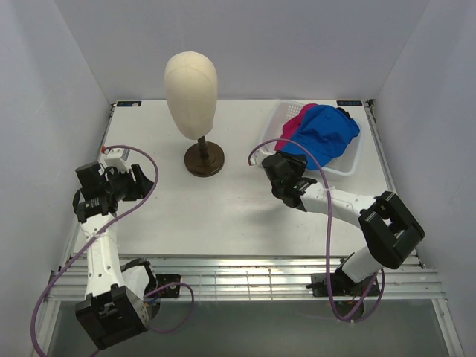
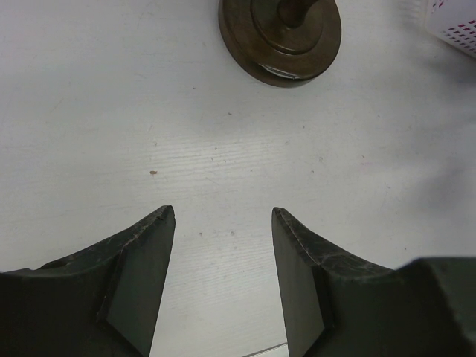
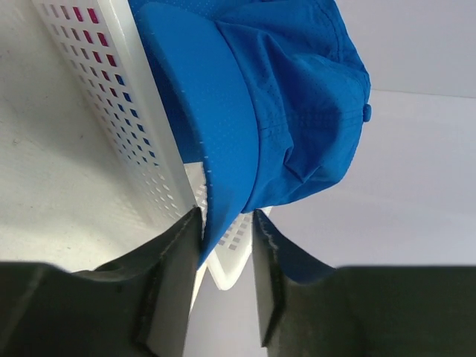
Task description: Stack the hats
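A bright blue cap [image 1: 327, 134] lies on top of a magenta pink cap [image 1: 297, 123] in the white mesh basket [image 1: 349, 169] at the back right. I cannot make out a second pink cap. My right gripper [image 1: 292, 162] is at the basket's near left corner. In the right wrist view it [image 3: 227, 216] is open, and the blue cap's [image 3: 297, 97] brim [image 3: 201, 111] hangs between the jaws against the left finger, with a gap to the right finger. My left gripper [image 1: 145, 182] is open and empty at the left, and the left wrist view shows it [image 2: 223, 216] above bare table.
A cream mannequin head [image 1: 191, 89] on a dark round stand [image 1: 204, 159] stands at the back centre; the stand [image 2: 281, 37] is ahead of my left gripper. The basket wall [image 3: 111, 111] is beside my right gripper's left finger. White walls enclose the table.
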Available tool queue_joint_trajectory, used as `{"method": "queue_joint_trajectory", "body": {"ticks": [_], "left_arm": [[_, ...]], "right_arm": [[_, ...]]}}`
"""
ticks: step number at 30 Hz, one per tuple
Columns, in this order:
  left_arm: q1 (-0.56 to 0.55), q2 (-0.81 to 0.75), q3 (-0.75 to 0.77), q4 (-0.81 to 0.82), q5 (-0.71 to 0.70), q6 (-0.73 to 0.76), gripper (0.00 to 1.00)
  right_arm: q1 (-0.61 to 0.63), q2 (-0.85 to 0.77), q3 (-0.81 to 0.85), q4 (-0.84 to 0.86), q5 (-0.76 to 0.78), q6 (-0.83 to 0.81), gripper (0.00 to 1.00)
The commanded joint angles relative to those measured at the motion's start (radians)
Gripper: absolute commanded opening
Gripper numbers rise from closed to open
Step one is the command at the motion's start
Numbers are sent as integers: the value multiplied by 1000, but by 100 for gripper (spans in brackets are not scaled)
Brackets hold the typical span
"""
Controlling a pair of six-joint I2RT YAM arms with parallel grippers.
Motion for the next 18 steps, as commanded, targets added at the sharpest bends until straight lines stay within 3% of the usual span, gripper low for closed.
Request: {"method": "queue_joint_trajectory", "body": {"ticks": [1, 5, 6, 13, 18], "left_arm": [[7, -6, 32, -4, 21, 11, 65], [5, -5, 30, -4, 25, 13, 65], [7, -5, 30, -3, 25, 13, 66], [7, -2, 32, -6, 35, 14, 66], [7, 3, 33, -9, 41, 19, 66]], "right_arm": [[-5, 4, 42, 69, 8, -24, 37], [-6, -5, 32, 81, 25, -54, 10], [-6, -10, 26, 134, 59, -77, 8], [-54, -138, 0, 519, 169, -396, 8], [-134, -195, 168, 547, 99, -452, 8]]}}
